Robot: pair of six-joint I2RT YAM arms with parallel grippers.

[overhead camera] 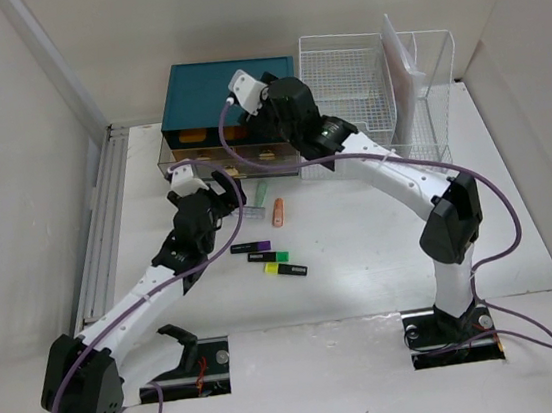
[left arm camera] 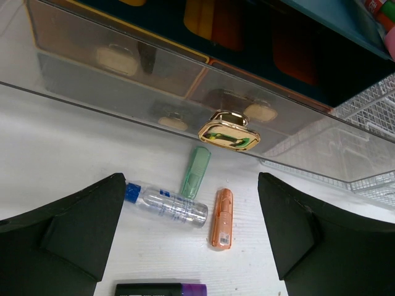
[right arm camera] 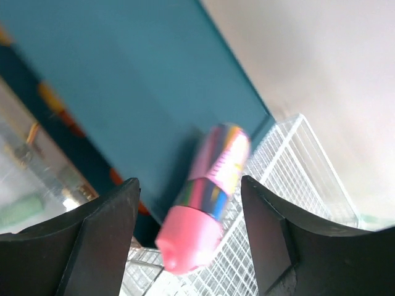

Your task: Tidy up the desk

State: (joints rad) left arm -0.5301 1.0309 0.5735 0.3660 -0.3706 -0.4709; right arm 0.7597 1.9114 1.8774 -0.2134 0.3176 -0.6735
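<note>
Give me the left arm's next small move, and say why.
Probably keep the left claw about where it is, in front of the drawer's handle, while the right arm gets the pink tube. The claw is open and hovers above the desk. The clear blue-capped tube lies on the desk, well below its fingers, beside a green item and an orange item, in front of the drawer cabinet.

The pink tube is blurred in the right wrist view, its label unreadable. The black-and-purple marker is cut off by the left wrist view's lower edge; only a strip shows.
</note>
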